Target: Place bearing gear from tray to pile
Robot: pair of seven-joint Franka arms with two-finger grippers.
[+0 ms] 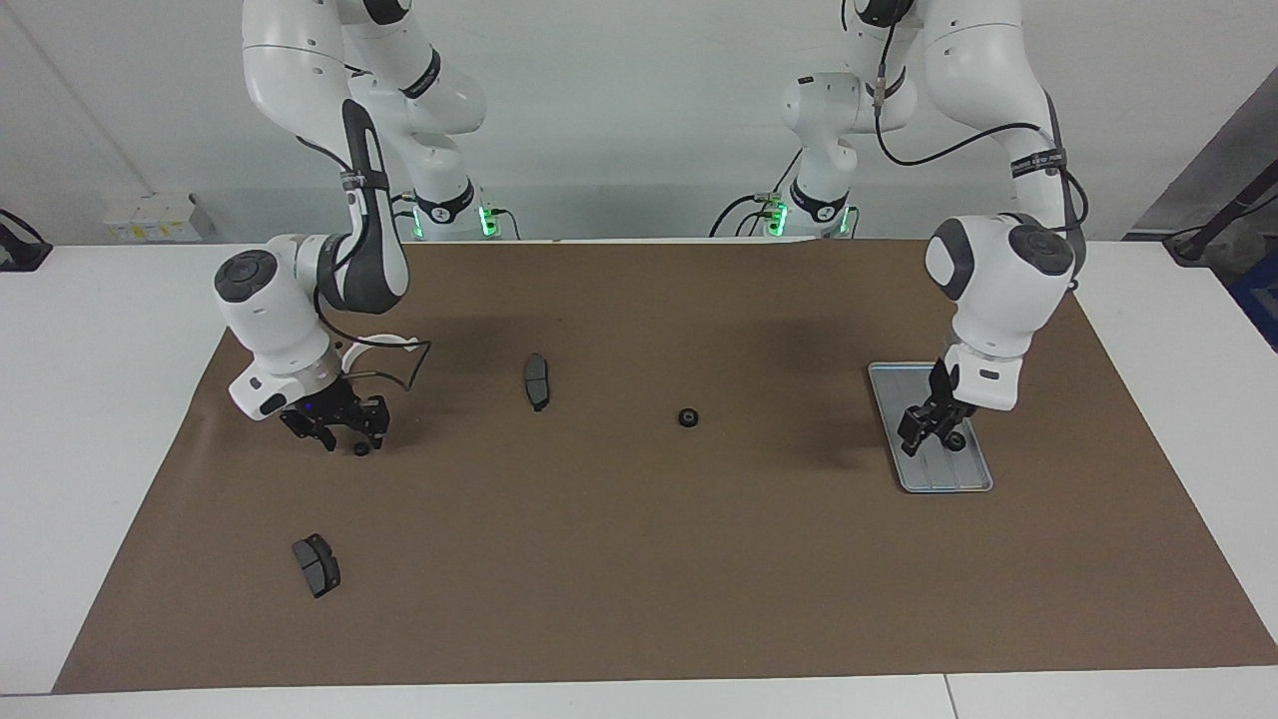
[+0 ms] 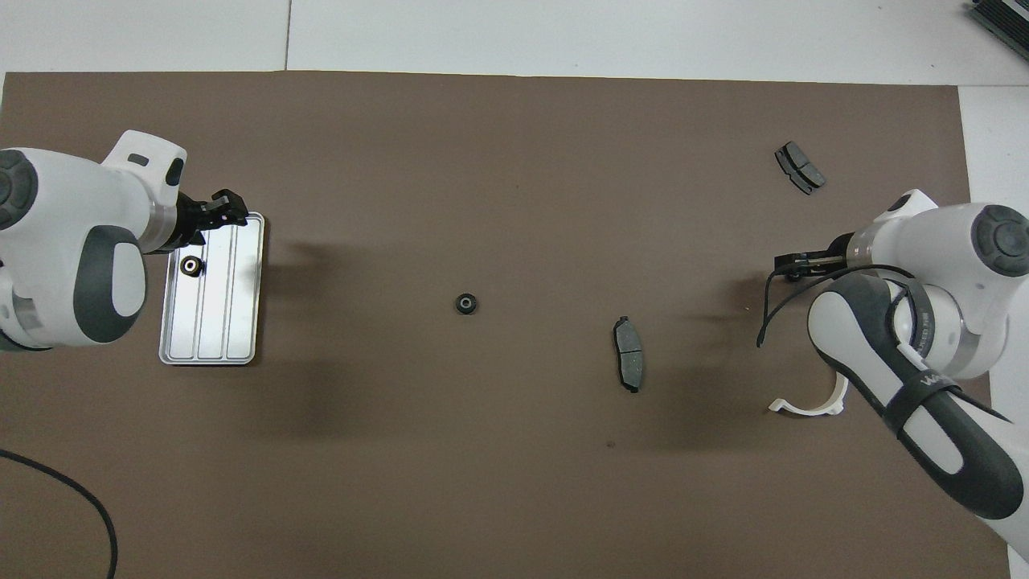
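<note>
At the middle left of the facing frame the right hand (image 1: 339,431) hangs low over the mat, fingers spread and empty, with a small gear (image 1: 360,449) lying on the mat just beside its tips. This looks like a part just set among the pile. A brake pad (image 1: 317,564) lies at the lower left, a second pad (image 1: 537,381) left of centre, and another gear (image 1: 688,417) at the centre. At the middle right sits the tray (image 1: 899,384). The last gear (image 1: 956,440) rests on it, in the half nearer the frame's bottom edge. The left hand (image 1: 931,429) hovers over the tray close to that gear, fingers partly apart and gripping nothing. The step in hand seems to be picking this gear. To do it well, the left hand should centre itself squarely over the gear. It should come straight down with one finger on each side, clear of the tray's ridges and rim, and close only once the tips are low beside it. A straight lift should follow, since a glancing touch could roll so small a part or shift the light tray.
</note>
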